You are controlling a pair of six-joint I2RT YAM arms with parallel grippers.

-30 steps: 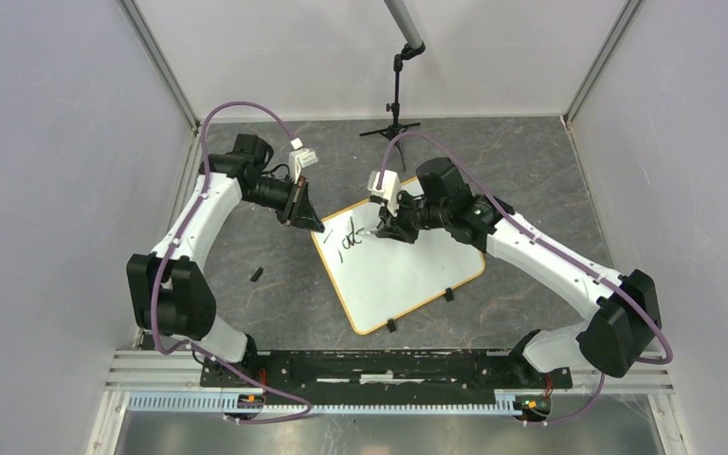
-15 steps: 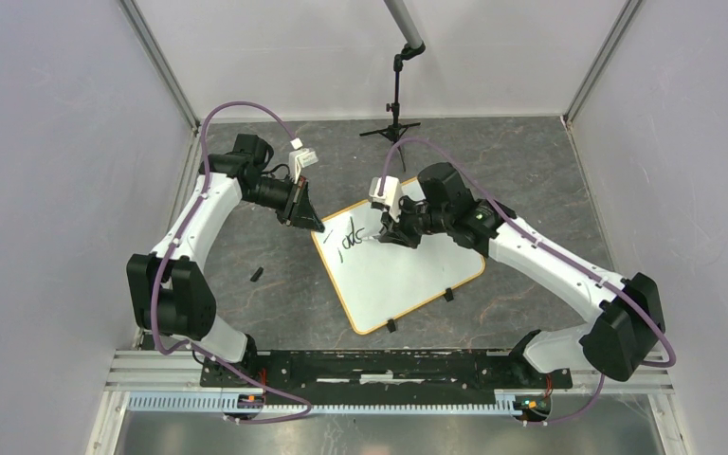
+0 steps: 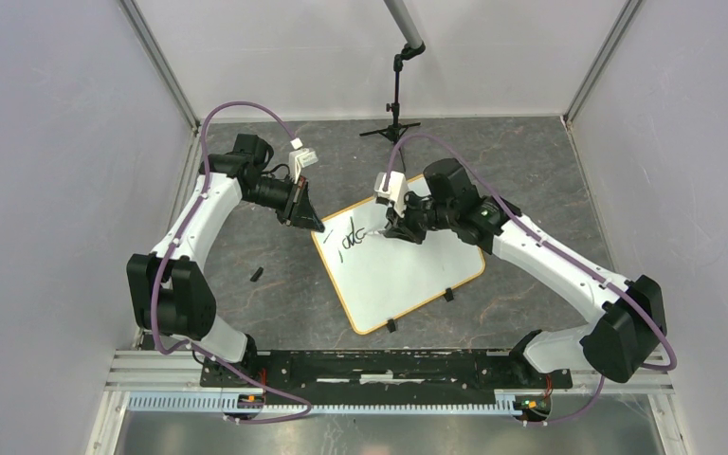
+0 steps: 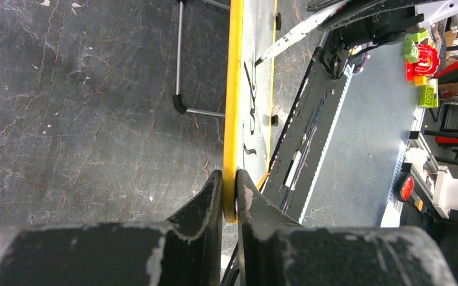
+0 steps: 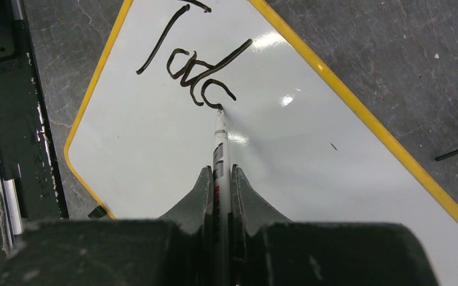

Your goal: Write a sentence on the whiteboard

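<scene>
The whiteboard point(image 3: 408, 275), white with a yellow rim, lies skewed on the dark table. My left gripper point(image 3: 318, 227) is shut on its left corner, and the left wrist view shows the fingers point(image 4: 214, 185) pinching the yellow rim point(image 4: 233, 107). My right gripper point(image 5: 220, 173) is shut on a white marker point(image 5: 220, 143). The marker's tip touches the board at the end of the black writing point(image 5: 194, 68). Of the sentence, the letters read roughly "Tadc" point(image 3: 353, 238) along the upper left part of the board.
Two black clip feet point(image 3: 448, 295) point(image 3: 391, 325) sit on the board's near edge. A small black piece point(image 3: 257, 275) lies on the table to the left. A thin tripod stand point(image 3: 395, 123) is at the back. Grey walls enclose the table.
My right gripper has shifted slightly right along the board with the marker, and the writing has gained another stroke. The left arm has stayed still on the corner.
</scene>
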